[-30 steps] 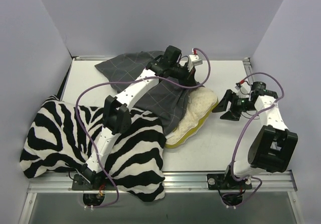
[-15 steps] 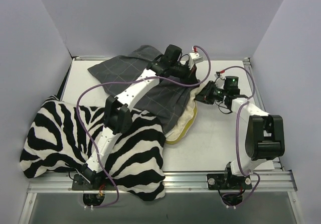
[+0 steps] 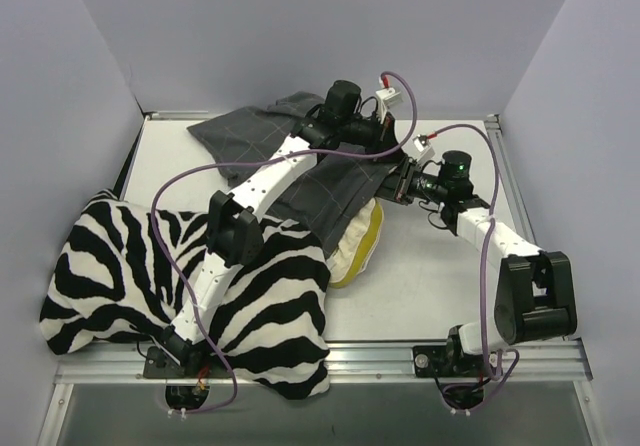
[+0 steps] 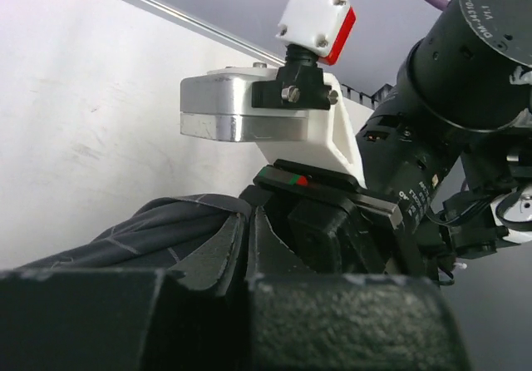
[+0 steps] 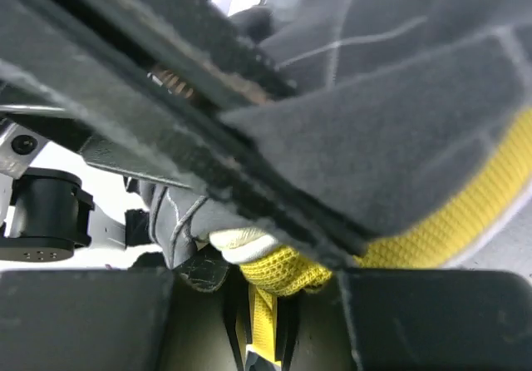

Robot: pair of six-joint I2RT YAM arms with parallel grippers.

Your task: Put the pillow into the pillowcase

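1. In the top view we take the zebra cushion (image 3: 150, 286) as our marker. It fills the near left part of the worktop (image 3: 430, 286).
2. The pillowcase (image 3: 300, 161) spreads from the zebra cushion's far right corner toward the back wall. The left arm (image 3: 250, 191) crosses above the cushion and over the pillowcase.
3. The pillow (image 3: 358, 244) sits just beside the zebra cushion's right edge. Only a curled white and yellow end shows, and the pillowcase covers the remainder.
4. The right arm (image 3: 490, 231) reaches in from the side away from the zebra cushion. Both wrists meet beyond the cushion's far right corner, and from above we cannot tell how either pair of fingers stands.
5. The left wrist view shows what the top view hides. The left fingers (image 4: 349, 321) are pressed together with only a thin seam between them. A fold of the pillowcase bunches at their tips, so we read them as clenched on that cloth. Close ahead we also see the right arm's silver camera housing (image 4: 224, 113).
6. In the right wrist view, the right fingers (image 5: 432, 321) are clamped on the pillow's yellow mesh edge. The pillowcase's dark hem slants across just above it, and we cannot tell whether that hem is pinched too.
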